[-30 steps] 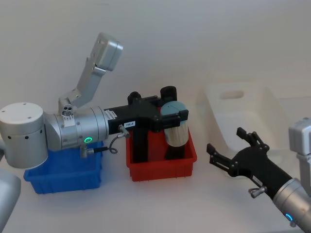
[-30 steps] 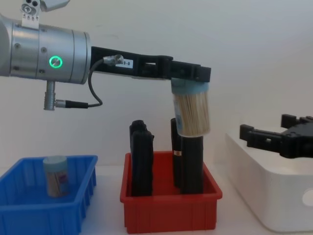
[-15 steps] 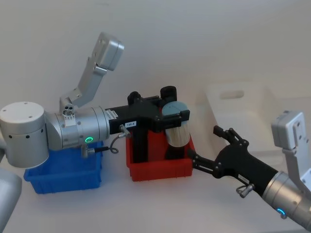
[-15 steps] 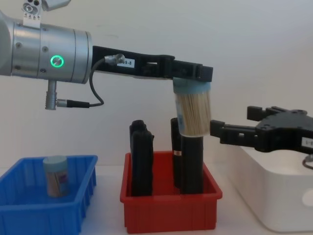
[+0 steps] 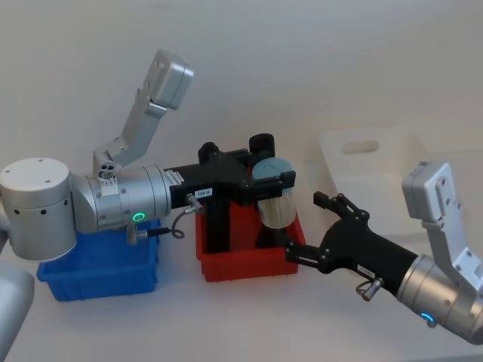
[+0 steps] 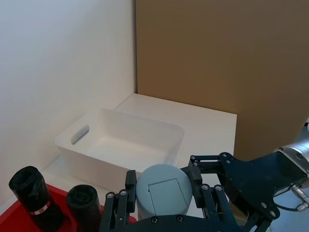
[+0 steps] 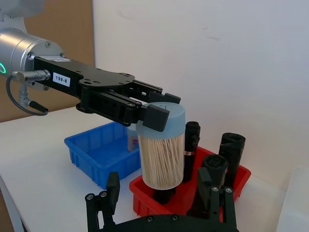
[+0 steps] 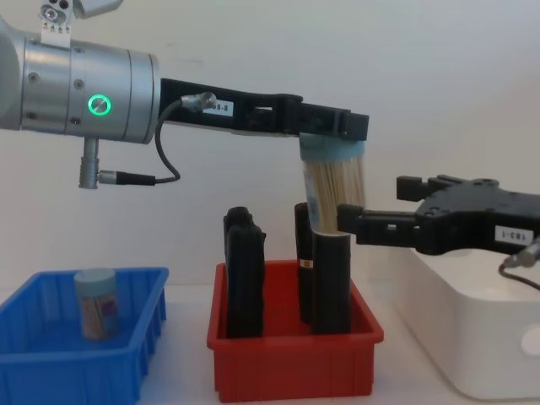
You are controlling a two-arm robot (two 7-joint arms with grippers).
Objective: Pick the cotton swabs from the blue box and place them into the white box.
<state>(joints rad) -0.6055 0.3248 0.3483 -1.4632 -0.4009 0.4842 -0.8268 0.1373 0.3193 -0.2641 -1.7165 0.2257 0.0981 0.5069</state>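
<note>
Now right claw [image 5: 302, 226] open, closer to cotton swabs [image 7: 163, 159], gripped by left claw [image 5: 270, 179]

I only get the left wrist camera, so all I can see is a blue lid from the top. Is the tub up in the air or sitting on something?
Observer: Up in the air. The left gripper is shut on the lid, and the cotton swab tub hangs above the red bin.
Operator: Are there any more left to get?
Observer: Yes, a second tub stands upright in the blue box.
Operator: Is the other claw grabbing mine?
Observer: No. The right gripper is open, level with the tub's lower end. I can't tell whether it touches.
</note>
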